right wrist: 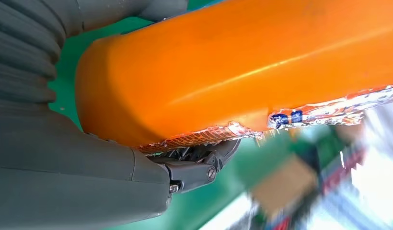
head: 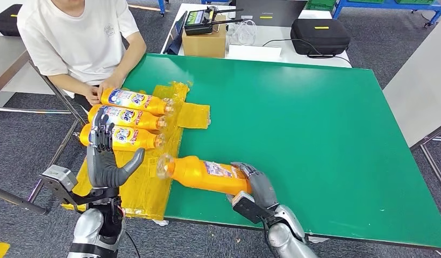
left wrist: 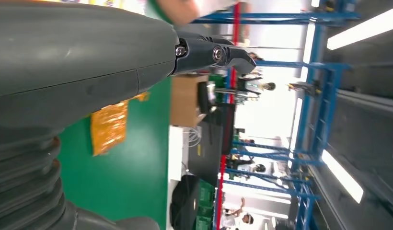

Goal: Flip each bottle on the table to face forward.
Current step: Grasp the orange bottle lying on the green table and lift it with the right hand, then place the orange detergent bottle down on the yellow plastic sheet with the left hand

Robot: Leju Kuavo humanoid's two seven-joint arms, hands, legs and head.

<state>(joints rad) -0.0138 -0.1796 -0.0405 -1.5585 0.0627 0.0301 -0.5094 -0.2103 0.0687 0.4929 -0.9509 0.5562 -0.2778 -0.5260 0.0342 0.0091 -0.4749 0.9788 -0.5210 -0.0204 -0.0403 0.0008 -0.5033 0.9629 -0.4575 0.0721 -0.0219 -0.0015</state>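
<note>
R hand grips orange bottle, label unreadable.

You are looking at three orange bottles lying side by side at the table's left edge, and their labels are facing up. The middle bottle is showing a blue-and-white label with large letters that seem to read "Tide", though the print is small and the reading is uncertain. The far bottle and the near bottle are carrying the same kind of label, but their words are staying too small to read. The fourth bottle is showing a label whose print is illegible, and in the right wrist view you are seeing only its torn foil edge.
</note>
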